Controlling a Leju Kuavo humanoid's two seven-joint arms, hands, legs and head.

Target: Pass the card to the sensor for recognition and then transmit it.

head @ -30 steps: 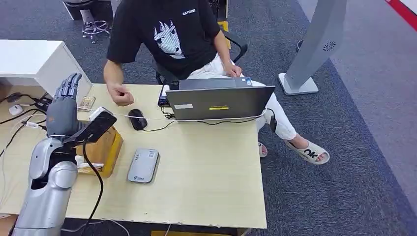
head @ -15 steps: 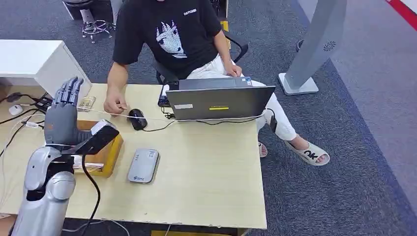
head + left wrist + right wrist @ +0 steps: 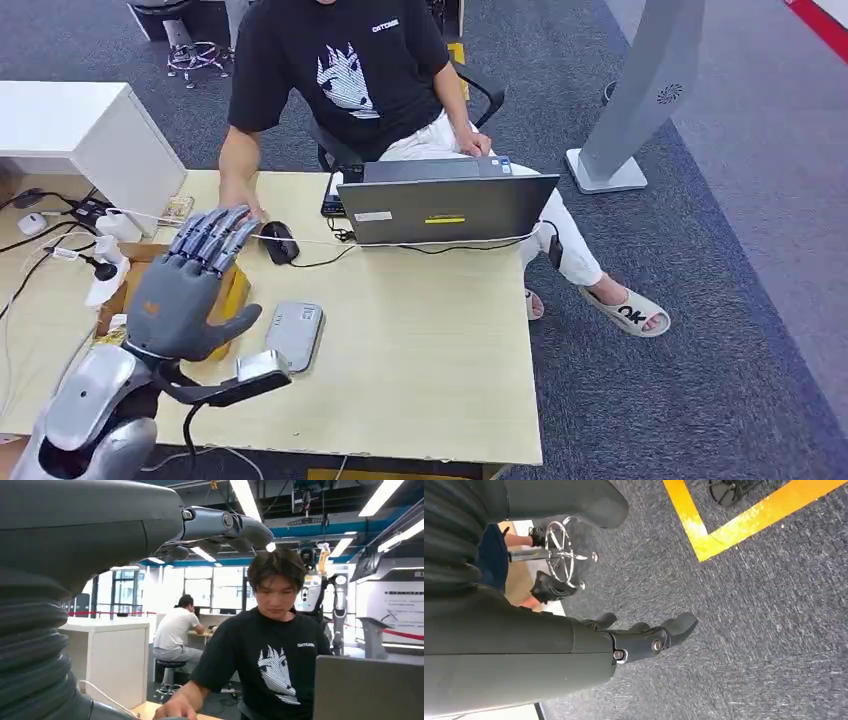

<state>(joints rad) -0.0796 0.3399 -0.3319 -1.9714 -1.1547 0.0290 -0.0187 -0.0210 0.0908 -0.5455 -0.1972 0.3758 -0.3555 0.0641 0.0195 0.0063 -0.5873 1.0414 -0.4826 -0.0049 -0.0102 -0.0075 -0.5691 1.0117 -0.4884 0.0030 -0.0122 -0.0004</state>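
My left hand hovers palm down over the brown box at the table's left, fingers spread and stretched toward the person, holding nothing. In the left wrist view its fingers reach out straight across the top of the picture. The grey card sensor lies flat on the table just right of the hand. A small clear holder sits near the table's far left edge. My right hand hangs over grey carpet with loosely extended fingers and nothing in it.
A person in a black shirt sits across the table, one hand resting beside a black mouse. A grey laptop stands at the far side. Cables and a white plug lie left. A grey kiosk stands on the floor at the right.
My left hand has turned from upright to palm down and swung forward and right over the box. The person's hand has settled on the table beside the mouse.
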